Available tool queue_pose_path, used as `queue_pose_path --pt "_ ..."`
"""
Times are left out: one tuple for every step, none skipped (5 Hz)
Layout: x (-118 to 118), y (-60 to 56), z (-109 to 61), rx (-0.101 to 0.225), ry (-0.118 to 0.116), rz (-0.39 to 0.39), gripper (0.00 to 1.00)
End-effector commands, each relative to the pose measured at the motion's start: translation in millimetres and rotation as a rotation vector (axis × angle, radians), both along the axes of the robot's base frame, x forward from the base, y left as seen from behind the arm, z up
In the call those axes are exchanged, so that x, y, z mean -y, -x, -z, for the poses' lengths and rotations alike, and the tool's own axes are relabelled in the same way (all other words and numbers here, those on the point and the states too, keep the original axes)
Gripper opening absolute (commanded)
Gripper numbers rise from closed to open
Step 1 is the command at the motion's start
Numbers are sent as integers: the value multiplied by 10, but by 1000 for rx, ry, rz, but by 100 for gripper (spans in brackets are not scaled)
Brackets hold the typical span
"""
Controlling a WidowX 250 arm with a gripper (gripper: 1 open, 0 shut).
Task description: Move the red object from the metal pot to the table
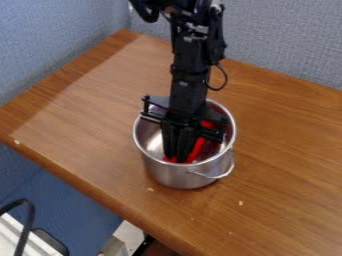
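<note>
The red block is down inside the pot, standing at a slant with its lower end near the bottom on the near side and the rest running up towards the far right of the rim. Only strips of red show, because the black gripper reaches straight down into the pot and covers the middle of it. The jaws look drawn nearly together with the red showing right at their tips, so the gripper appears to have the block pinched, though the contact itself is hidden in the dark of the pot. A whitish gleam also shows on the shiny inner wall to the left of the gripper.

The pot is round, bright steel with straight sides. A small loop handle sticks out on its near right side. It sits on the table, around the middle of the brown wood top, close to the near edge.

The black arm rises from the pot almost upright and leans slightly away towards the far side, leaving the view at the top.

Behind the table stands a blue wall, meeting at a corner on the far left. Past the near left edge lies blue floor, and something dark and curved sits in the near left corner, too cut off to make out.
</note>
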State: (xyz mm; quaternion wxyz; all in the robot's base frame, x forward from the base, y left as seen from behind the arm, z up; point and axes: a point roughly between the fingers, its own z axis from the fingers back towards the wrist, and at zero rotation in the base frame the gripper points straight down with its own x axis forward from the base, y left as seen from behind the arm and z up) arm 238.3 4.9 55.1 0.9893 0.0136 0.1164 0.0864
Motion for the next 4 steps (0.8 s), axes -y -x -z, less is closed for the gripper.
queue_pose_path --pt "-88 31 -279 79 2 -10 0" --pt "-162 65 -621 190 3 -14 0" --pt "-146 125 -916 229 45 -8 0" --pt "-42 74 -1115 279 94 -6 0"
